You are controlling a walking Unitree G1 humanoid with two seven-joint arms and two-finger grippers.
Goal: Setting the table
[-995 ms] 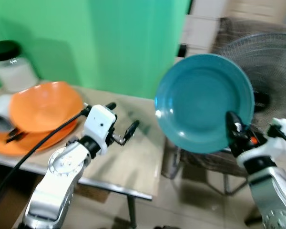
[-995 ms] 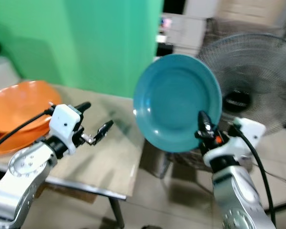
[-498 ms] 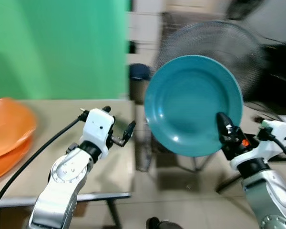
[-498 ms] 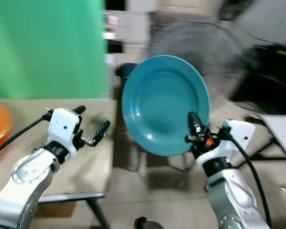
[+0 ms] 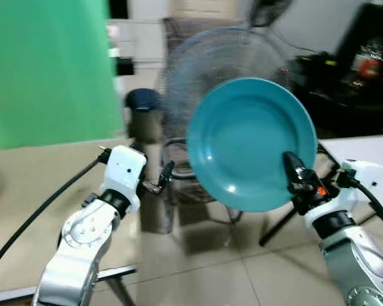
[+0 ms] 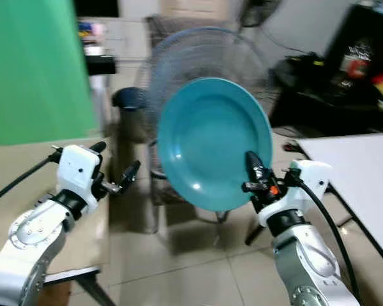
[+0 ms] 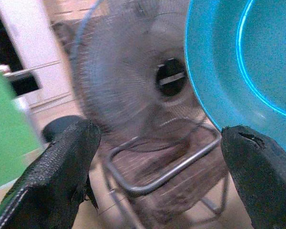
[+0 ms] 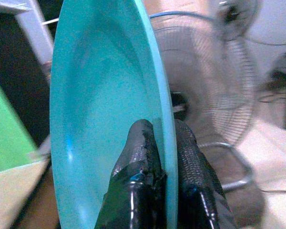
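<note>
On the right side: the right gripper (image 5: pixel 293 182) is reaching up and forward, with its silver arm bending at the bottom corner.
Right fingers: the two black fingers (image 8: pixel 142 148) are pinching the rim of the blue plate (image 5: pixel 252 143), one finger on the inside and one on the back.
Plate: it is standing up almost straight in the air, with its hollow side facing the robot. It is being held by its lower edge, up in front of the fan.
Left arm: the left gripper (image 5: pixel 154 183) is sticking out in front of the robot, over the edge of the tan table (image 5: pixel 25 191). The silver arm is bending up from below, and a black cable (image 5: pixel 45 210) is running along it.
Left fingers: the two black fingers (image 7: pixel 62 162) are spread wide apart and are holding nothing.
Behind the plate: a big round fan (image 6: pixel 198 70) with a wire cage is standing on a chair.
Far left: a green wall (image 5: pixel 45 70) is rising behind the table.
Far right: a white table (image 6: pixel 357 166) is showing at the edge.
</note>
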